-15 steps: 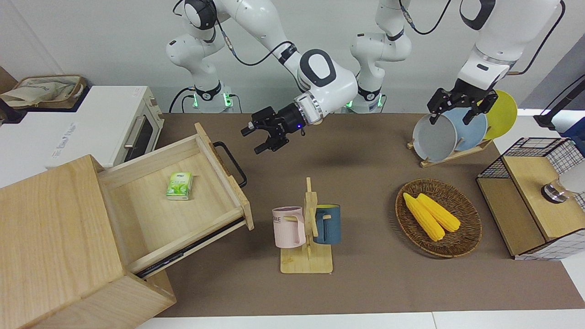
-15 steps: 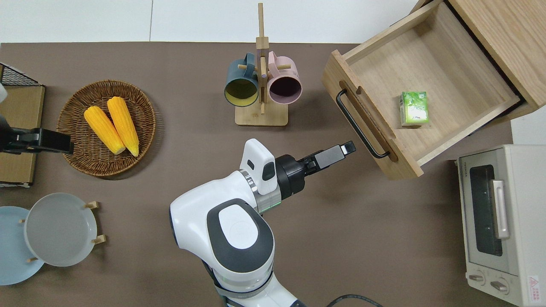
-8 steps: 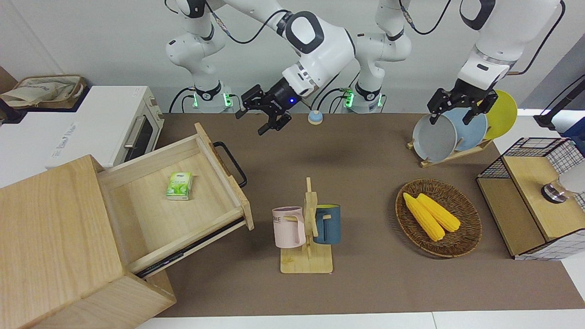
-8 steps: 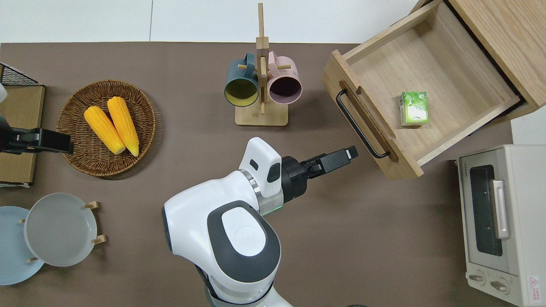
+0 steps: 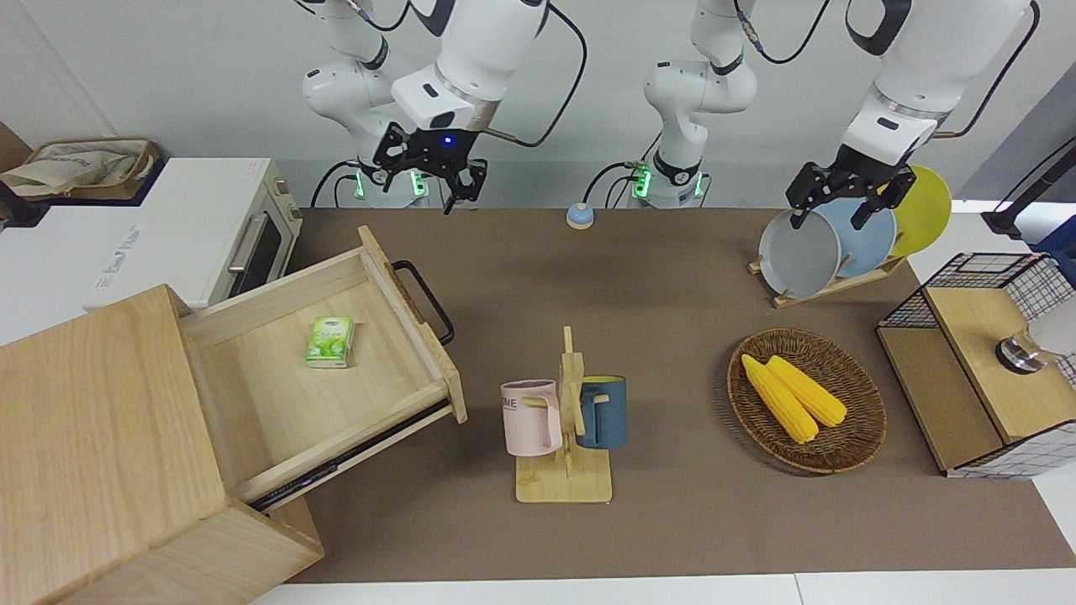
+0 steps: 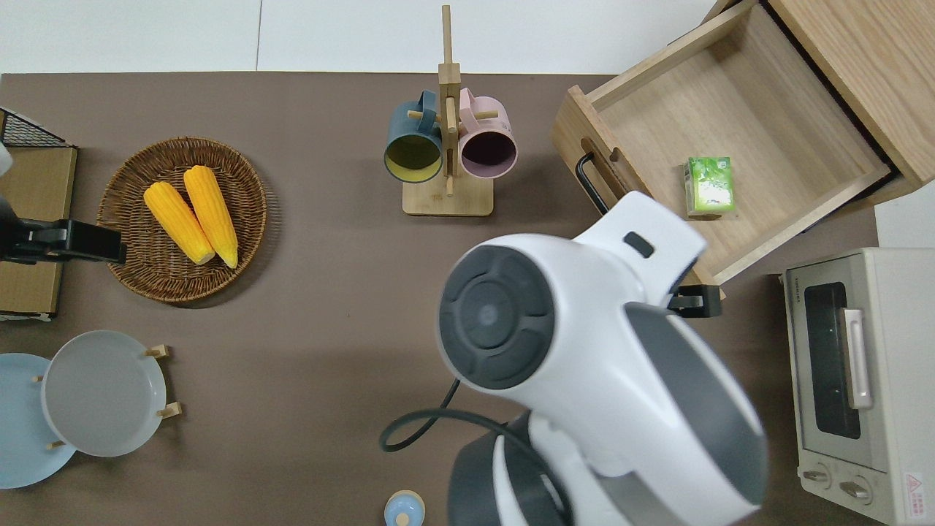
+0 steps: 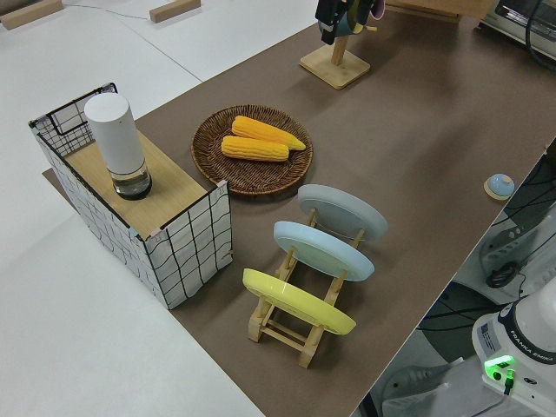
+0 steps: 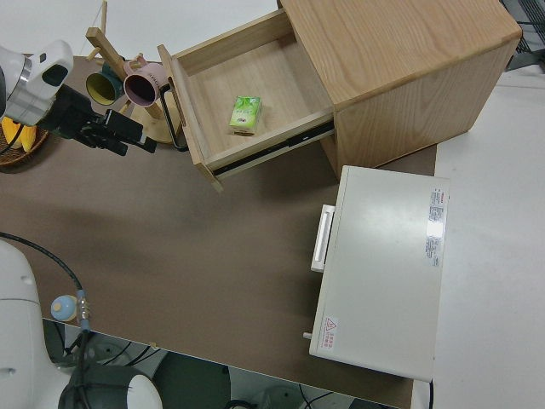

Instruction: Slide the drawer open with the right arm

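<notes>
The drawer (image 5: 328, 370) stands pulled out at the front view's left, while the right gripper (image 5: 430, 172), fingers spread and empty, has lifted away from the handle (image 5: 427, 299) toward top centre; the left arm is parked.

Counter (image 5: 672, 277) topped with a brown mat, white surface showing at its edges. Plain pale grey wall (image 5: 168, 76) at the robots' end. White toaster oven (image 5: 210, 227) toward the right arm's end; wire-grid cabinet (image 5: 975, 370) toward the left arm's end. Even, diffuse light, soft shadows.
</notes>
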